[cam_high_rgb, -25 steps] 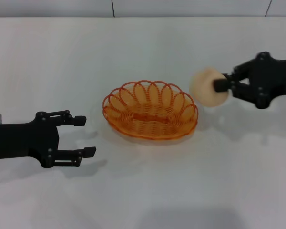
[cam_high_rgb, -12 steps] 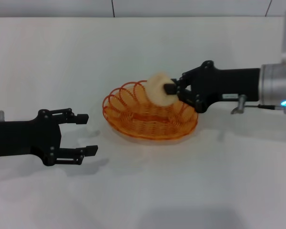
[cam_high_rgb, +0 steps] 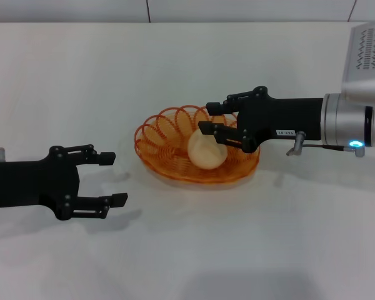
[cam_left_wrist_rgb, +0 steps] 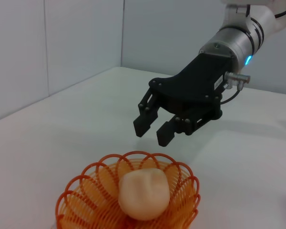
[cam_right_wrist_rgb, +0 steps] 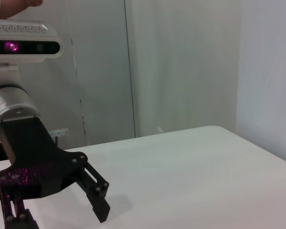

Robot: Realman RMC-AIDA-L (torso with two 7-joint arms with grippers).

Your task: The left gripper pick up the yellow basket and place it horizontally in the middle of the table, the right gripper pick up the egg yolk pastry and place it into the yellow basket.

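Basket: we note the yellow basket (cam_high_rgb: 197,145) resting flat on the white tabletop (cam_high_rgb: 187,250), near the middle, its long side running across the head view. In the left wrist view the basket (cam_left_wrist_rgb: 128,198) shows its looped rim and woven base.

Pastry: we see the egg yolk pastry (cam_high_rgb: 206,150) lying inside the basket, on the woven base, toward the half nearer the right arm. In the left wrist view the pastry (cam_left_wrist_rgb: 143,193) sits creased side up, and nothing touches it.

Right gripper: we record the right gripper (cam_high_rgb: 214,119) reaching in over the basket's far right rim. Its fingers (cam_high_rgb: 215,130) are spread apart and hold nothing. The left wrist view shows the right gripper (cam_left_wrist_rgb: 152,131) hanging above the pastry with a clear gap of air between the fingertips and the bun. The silver wrist section behind it carries a small blue light (cam_high_rgb: 355,144).

Left gripper: we find the left gripper (cam_high_rgb: 112,178) low over the tabletop, off to the basket's left and apart from it. Its fingers (cam_high_rgb: 103,157) are spread wide, holding nothing. The right wrist view shows the left gripper (cam_right_wrist_rgb: 52,205) from afar, the same open pose, above the tabletop (cam_right_wrist_rgb: 181,167).

Background: we note a pale wall (cam_right_wrist_rgb: 181,62) behind the tabletop.
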